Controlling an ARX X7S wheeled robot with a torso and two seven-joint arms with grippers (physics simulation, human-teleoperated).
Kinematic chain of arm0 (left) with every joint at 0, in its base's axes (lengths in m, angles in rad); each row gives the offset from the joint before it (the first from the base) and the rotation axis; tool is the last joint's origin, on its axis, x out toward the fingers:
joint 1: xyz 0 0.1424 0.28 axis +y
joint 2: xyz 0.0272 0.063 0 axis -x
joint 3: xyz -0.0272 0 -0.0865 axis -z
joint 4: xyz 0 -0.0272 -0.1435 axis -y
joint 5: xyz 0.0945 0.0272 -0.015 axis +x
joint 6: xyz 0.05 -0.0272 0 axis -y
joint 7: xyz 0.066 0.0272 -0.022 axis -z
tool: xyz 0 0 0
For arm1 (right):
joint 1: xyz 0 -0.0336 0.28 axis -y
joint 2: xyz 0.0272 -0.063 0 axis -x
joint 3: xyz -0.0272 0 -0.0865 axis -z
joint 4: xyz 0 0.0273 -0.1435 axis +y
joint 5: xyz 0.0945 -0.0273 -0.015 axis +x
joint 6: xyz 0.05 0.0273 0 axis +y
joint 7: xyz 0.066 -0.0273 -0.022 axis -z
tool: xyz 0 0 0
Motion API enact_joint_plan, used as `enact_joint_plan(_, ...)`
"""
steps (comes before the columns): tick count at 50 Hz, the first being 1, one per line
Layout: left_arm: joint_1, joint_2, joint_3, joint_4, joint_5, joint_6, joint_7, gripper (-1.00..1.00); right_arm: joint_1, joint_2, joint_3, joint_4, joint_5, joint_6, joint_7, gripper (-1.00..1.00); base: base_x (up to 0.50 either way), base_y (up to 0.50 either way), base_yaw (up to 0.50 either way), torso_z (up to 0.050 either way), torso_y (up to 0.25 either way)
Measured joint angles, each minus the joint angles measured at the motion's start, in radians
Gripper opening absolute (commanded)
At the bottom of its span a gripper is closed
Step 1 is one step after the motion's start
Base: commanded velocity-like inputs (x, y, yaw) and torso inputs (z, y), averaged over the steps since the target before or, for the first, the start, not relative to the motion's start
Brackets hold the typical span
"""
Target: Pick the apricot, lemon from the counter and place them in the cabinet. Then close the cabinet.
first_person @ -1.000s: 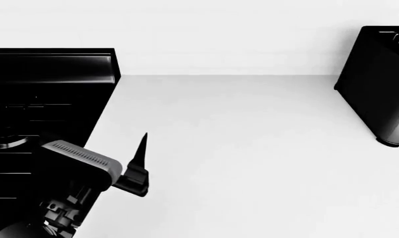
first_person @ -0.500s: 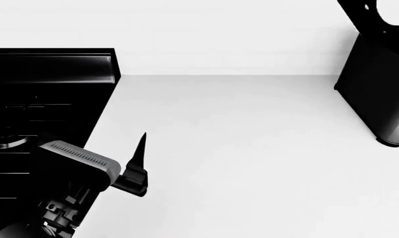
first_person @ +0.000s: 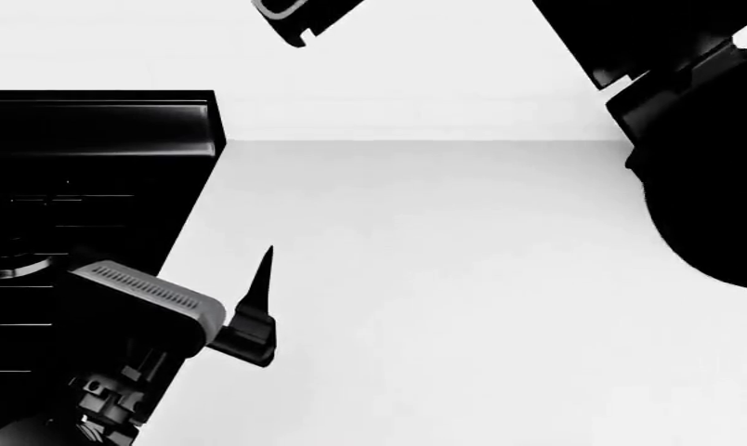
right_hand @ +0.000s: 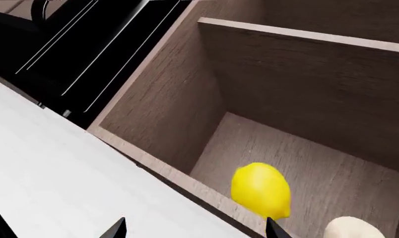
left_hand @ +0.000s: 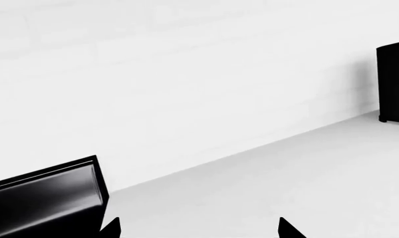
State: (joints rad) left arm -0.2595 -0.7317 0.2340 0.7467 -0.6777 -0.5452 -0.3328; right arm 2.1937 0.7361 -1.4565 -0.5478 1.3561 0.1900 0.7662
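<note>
Since a second ago, the right arm [first_person: 671,102] has swung into the upper right of the head view, covering the black appliance there; a dark part also shows at the top edge, left of centre; the left arm looks unmoved at lower left.

The right wrist view looks into an open wooden cabinet [right_hand: 166,104]; the lemon [right_hand: 261,190] lies on its floor near the front lip, and the apricot [right_hand: 350,229] lies just beside it, cut by the frame's lower edge; the right tool [right_hand: 193,229] shows two fingertips spread wide, holding nothing.

The left tool [left_hand: 198,230] hangs over the white counter [first_person: 473,297] beside the black stove [first_person: 76,177]; its tips stand wide apart, empty; neither fruit is on the counter.
</note>
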Motion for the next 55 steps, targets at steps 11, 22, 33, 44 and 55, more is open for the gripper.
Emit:
enact_joint_plan(11, -0.001, -0.001, -0.001, 0.0, -0.001, 0.002, -0.003, 1.0, -0.058, 0.064, -0.012, -0.073, -0.012, -0.003, 0.045, 1.0, 0.0, 0.0, 0.0, 0.0, 0.0)
enact_joint_plan(22, -0.001, -0.001, 0.0, 0.001, -0.003, 0.001, -0.007, 1.0, -0.11, 0.137, -0.021, -0.139, -0.024, -0.012, 0.09, 1.0, 0.0, 0.0, 0.0, 0.0, 0.0)
enact_joint_plan(33, -0.002, -0.002, 0.001, 0.002, -0.004, 0.002, -0.009, 1.0, -0.152, 0.22, -0.023, -0.197, -0.036, -0.025, 0.131, 1.0, 0.0, 0.0, 0.0, 0.0, 0.0)
enact_joint_plan(44, -0.004, -0.004, 0.001, 0.004, -0.006, 0.0, -0.011, 1.0, -0.216, 0.318, -0.037, -0.258, -0.068, -0.052, 0.168, 1.0, 0.0, 0.0, 0.0, 0.0, 0.0)
enact_joint_plan(55, -0.006, -0.004, 0.004, 0.008, -0.008, -0.002, -0.015, 1.0, -0.302, 0.42, -0.056, -0.303, -0.126, -0.112, 0.208, 1.0, 0.0, 0.0, 0.0, 0.0, 0.0)
